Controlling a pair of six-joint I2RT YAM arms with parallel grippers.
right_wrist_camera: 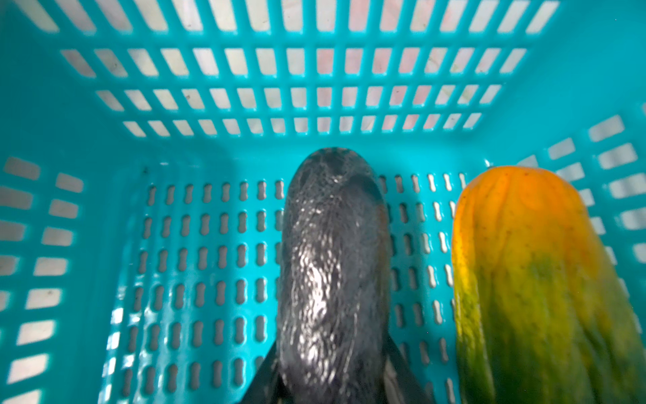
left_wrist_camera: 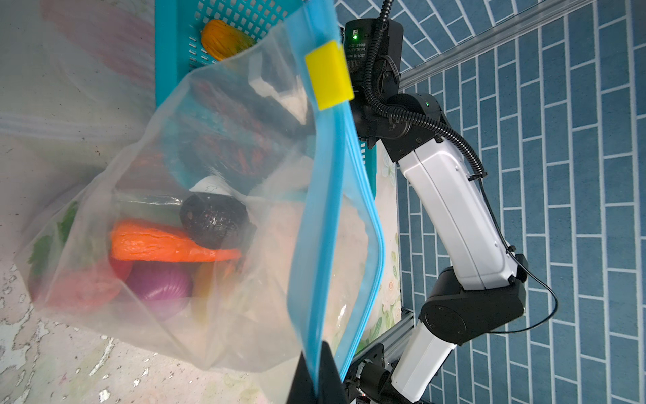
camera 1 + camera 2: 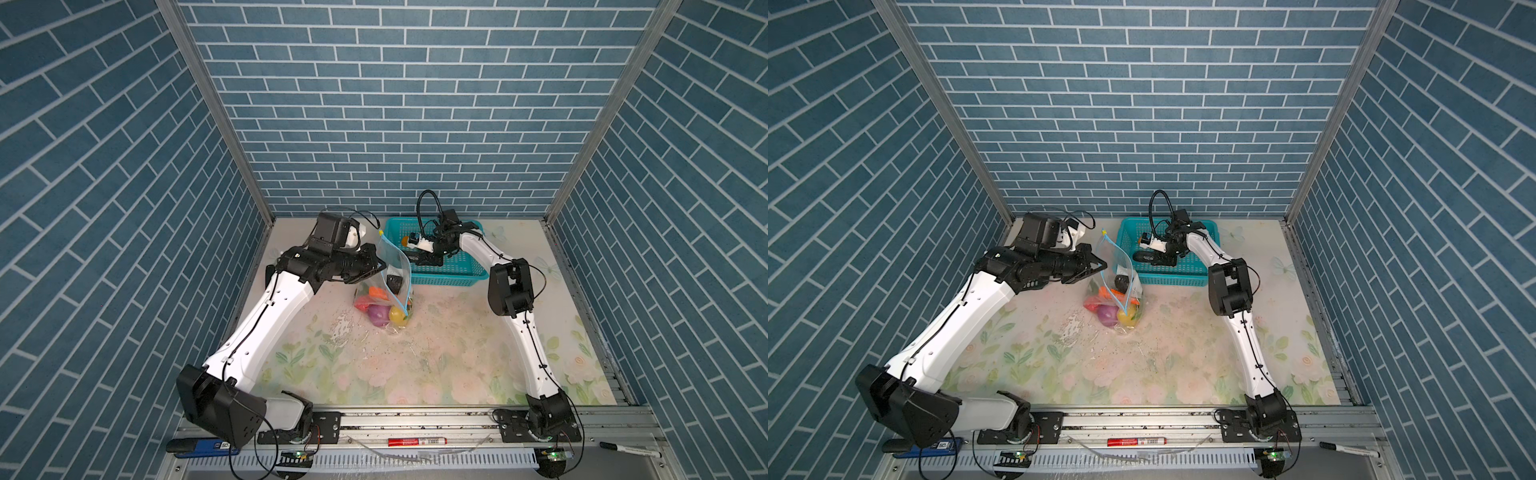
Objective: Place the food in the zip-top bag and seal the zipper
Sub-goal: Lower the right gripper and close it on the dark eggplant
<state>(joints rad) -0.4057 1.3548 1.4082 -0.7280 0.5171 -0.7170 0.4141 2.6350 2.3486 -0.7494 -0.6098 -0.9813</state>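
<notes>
Floral table (image 3: 415, 365), mid-frame: clear crinkly zip-top bag (image 3: 397, 259), blue zipper (image 2: 314, 245) clamped in left hand (image 2: 316, 374); right hand (image 1: 331, 349) straddles dark eggplant (image 1: 332, 245) in basket (image 1: 209, 140), grip unclear

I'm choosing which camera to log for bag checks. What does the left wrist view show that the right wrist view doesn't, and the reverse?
Only the left wrist view: the zip-top bag pinched at its blue zipper by the left hand, the yellow slider, and the carrot and purple onion inside. Only the right wrist view: a clear look at the dark eggplant between the right hand's fingers. Both: the teal basket and the orange-green piece lying in it.
</notes>
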